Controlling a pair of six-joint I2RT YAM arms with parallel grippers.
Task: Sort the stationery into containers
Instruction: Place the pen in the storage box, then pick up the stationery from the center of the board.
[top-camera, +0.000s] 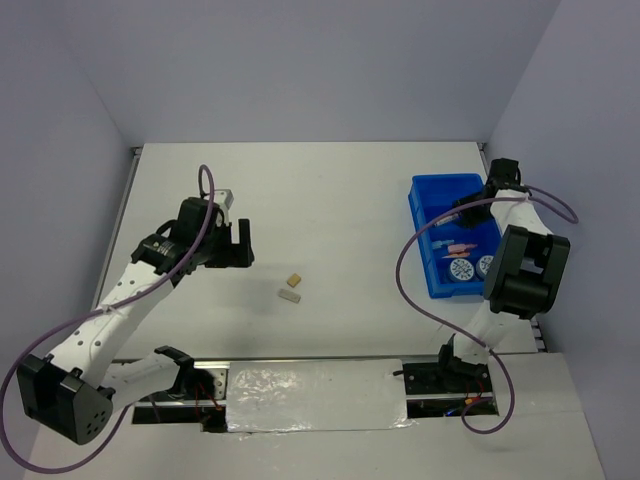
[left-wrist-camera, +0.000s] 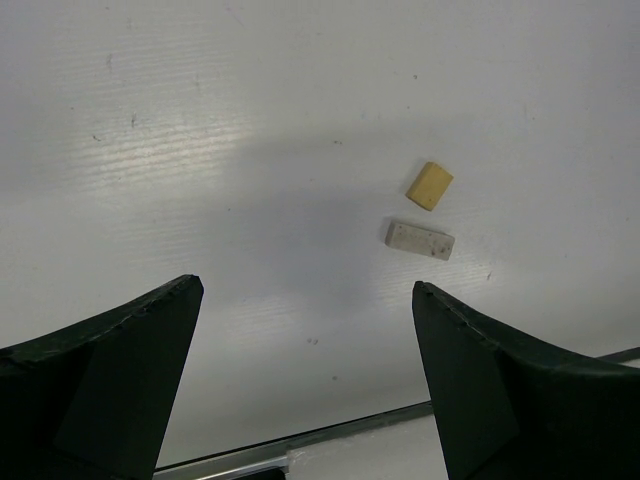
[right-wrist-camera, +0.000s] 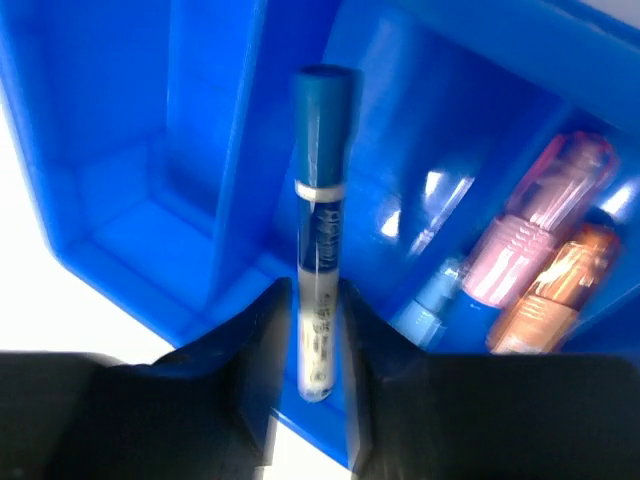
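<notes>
The right gripper (right-wrist-camera: 318, 300) pinched one blue-white marker pen (right-wrist-camera: 322, 200) over the blue tray (top-camera: 418, 205), which stood by the desk's right edge. By my judgement, the pen should go down clear of the divider and lie along its compartment before release. The tray held two patterned discs (top-camera: 461, 271), one pink stick (right-wrist-camera: 530, 240) and one orange stick (right-wrist-camera: 560, 290). Two eraser blocks (left-wrist-camera: 430, 185) lay mid-desk, near the spread, empty left gripper (left-wrist-camera: 305, 285).

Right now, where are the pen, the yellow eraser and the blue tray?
pen (right-wrist-camera: 320, 245): right wrist view, on its clear barrel.
yellow eraser (left-wrist-camera: 430, 185): left wrist view, middle of its top face.
blue tray (top-camera: 438, 195): top view, bare floor of its far compartment.
</notes>
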